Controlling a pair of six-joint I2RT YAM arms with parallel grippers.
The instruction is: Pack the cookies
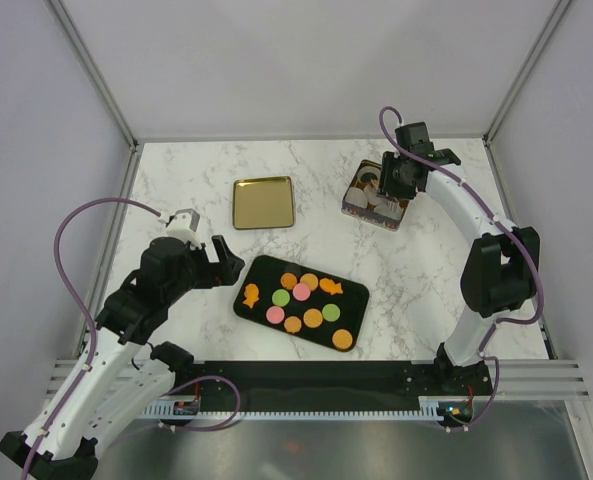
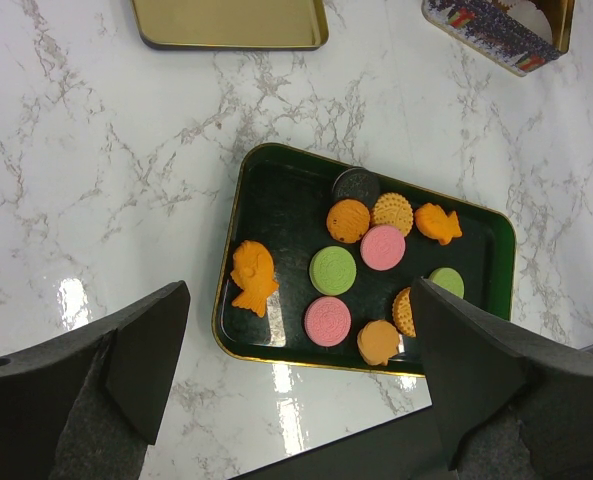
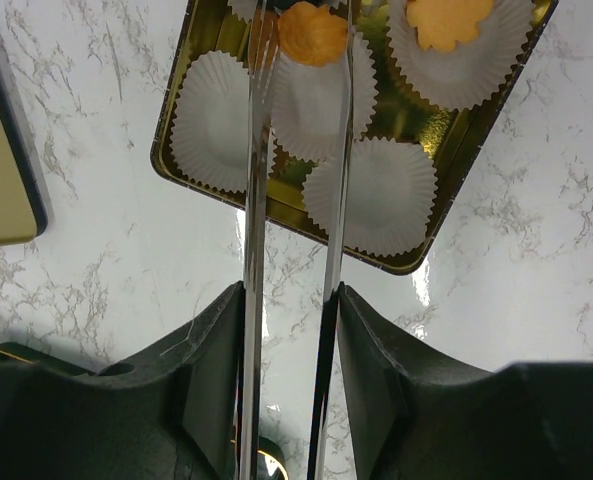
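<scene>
Lowering the orange cookie (image 3: 311,32) straight into the paper cup (image 3: 306,110) beneath it looks like the step in hand. The right gripper (image 1: 388,190) has its long blades narrow, seemingly pinching the cookie. It should open only once the cookie sits low and centred, without snagging the cup's frill. The tin (image 3: 206,185) holds further white cups, mostly empty here, and one with a pale flower-shaped cookie (image 3: 446,20). The black tray (image 2: 276,190) carries the other cookies (image 2: 333,270), round and fish-shaped, unpacked. The left gripper (image 1: 228,262) hovers by the tray's left end, jaws wide, holding nothing. A gold lid (image 1: 264,202) lies left of the tin.
</scene>
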